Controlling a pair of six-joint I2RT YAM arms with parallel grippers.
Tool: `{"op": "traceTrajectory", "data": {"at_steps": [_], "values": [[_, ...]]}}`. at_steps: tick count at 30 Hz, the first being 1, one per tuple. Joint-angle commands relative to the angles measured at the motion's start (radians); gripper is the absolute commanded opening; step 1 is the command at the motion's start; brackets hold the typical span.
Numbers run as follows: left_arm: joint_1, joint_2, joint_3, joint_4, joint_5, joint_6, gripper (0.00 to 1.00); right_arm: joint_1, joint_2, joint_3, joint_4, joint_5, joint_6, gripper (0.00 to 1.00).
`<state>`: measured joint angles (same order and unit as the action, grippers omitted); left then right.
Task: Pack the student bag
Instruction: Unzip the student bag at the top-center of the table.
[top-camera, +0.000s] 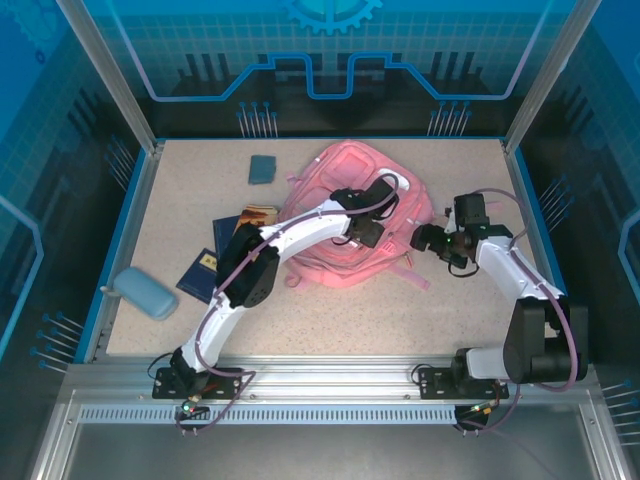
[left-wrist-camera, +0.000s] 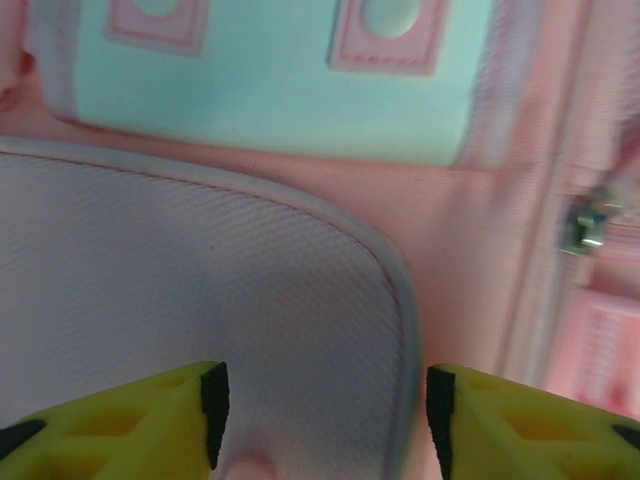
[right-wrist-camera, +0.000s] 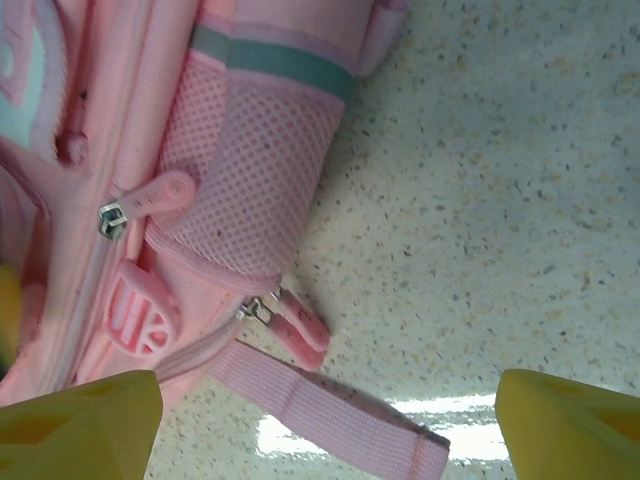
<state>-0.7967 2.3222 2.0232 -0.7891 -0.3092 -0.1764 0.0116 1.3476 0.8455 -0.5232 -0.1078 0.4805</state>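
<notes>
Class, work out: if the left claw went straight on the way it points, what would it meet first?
The pink backpack, its rounded front panel, probably very close to the left claw.

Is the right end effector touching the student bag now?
Cannot tell. In the right wrist view the right end effector is open; one finger overlaps the edge of the student bag, but neither contact nor gap shows.

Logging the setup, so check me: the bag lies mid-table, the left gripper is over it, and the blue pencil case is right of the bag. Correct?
Not quite: the top view shows the pencil case left of the bag, near the table's left edge. The bag does lie mid-table, with the left gripper over it.
</notes>
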Motion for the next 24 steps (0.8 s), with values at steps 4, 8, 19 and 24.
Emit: {"op": "traceTrajectory", "data": {"at_steps": [4,8,19,24], "values": [[0.004,0.093,0.124,-0.071,-0.081,0.026,0.50,-0.012,-0.033,-0.026,0.009,-0.006,-0.020,0.86],[0.004,0.100,0.127,-0.070,-0.077,0.018,0.39,-0.010,-0.031,-0.028,0.016,-0.007,-0.029,0.84],[0.017,-0.065,0.159,-0.062,-0.037,0.075,0.00,0.117,-0.008,0.008,0.041,-0.055,-0.258,0.58],[0.061,-0.178,0.137,-0.061,0.027,0.102,0.00,0.174,0.005,0.026,0.068,-0.065,-0.306,0.52]]}}
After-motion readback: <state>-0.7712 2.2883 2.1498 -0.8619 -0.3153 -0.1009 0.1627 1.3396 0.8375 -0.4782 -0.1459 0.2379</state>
